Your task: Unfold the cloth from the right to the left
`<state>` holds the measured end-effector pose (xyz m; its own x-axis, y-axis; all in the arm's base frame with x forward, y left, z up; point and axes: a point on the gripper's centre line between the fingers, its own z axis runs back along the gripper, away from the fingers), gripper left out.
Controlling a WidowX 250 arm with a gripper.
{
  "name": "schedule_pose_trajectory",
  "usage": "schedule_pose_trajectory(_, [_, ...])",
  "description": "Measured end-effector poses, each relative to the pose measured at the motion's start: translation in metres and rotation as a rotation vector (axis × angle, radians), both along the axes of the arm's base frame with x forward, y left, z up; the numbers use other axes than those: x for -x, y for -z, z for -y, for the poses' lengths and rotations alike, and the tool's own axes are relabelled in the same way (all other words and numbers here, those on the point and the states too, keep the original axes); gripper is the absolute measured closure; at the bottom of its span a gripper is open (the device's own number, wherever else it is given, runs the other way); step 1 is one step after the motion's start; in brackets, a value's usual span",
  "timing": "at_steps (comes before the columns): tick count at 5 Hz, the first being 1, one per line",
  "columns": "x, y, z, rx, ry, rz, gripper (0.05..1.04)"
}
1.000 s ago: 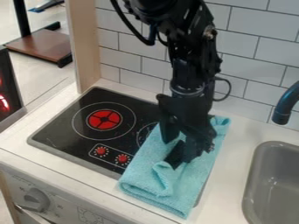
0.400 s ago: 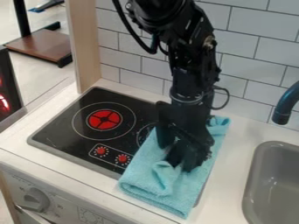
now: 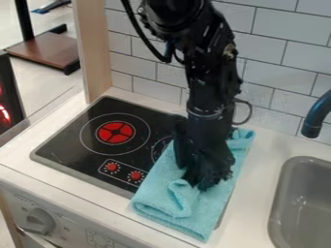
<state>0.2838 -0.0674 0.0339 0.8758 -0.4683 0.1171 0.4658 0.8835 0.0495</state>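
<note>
Inspecting gripper at folded cloth.
Cloth is lying across stove and counter; gripper's opening and hold: cannot tell. Shallow pinching is risking slippage; deep pinching, dragging all layers.

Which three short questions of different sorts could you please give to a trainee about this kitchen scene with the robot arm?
1. Choose one. The pincer is low over: A) the faucet; B) the blue cloth; C) the red burner.
2. True or false: The cloth lies inside the sink.
3. Fill in the gap: The cloth covers part of the black ____.

Key: 1. B; 2. False; 3. stove.
</note>
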Motion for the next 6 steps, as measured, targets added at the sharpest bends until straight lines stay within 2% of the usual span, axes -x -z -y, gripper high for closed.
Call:
schedule_pose_trajectory(1, [-0.001,0.000,0.000,0.000,0.005,0.003,0.696])
schedule_pose_trajectory(2, [-0.001,-0.001,0.000,0.002,0.006,0.003,0.875])
schedule_pose_trajectory(3, [-0.002,-0.010,-0.001,0.009,0.011,0.024,0.981])
schedule_pose_trajectory(4, [-0.002,-0.022,-0.005,0.020,0.010,0.048,1.013])
schedule_pose_trajectory(5, [-0.003,-0.041,-0.020,0.034,-0.020,0.080,1.016])
schedule_pose_trajectory(6, [-0.001,-0.055,-0.042,0.036,-0.054,0.092,1.016])
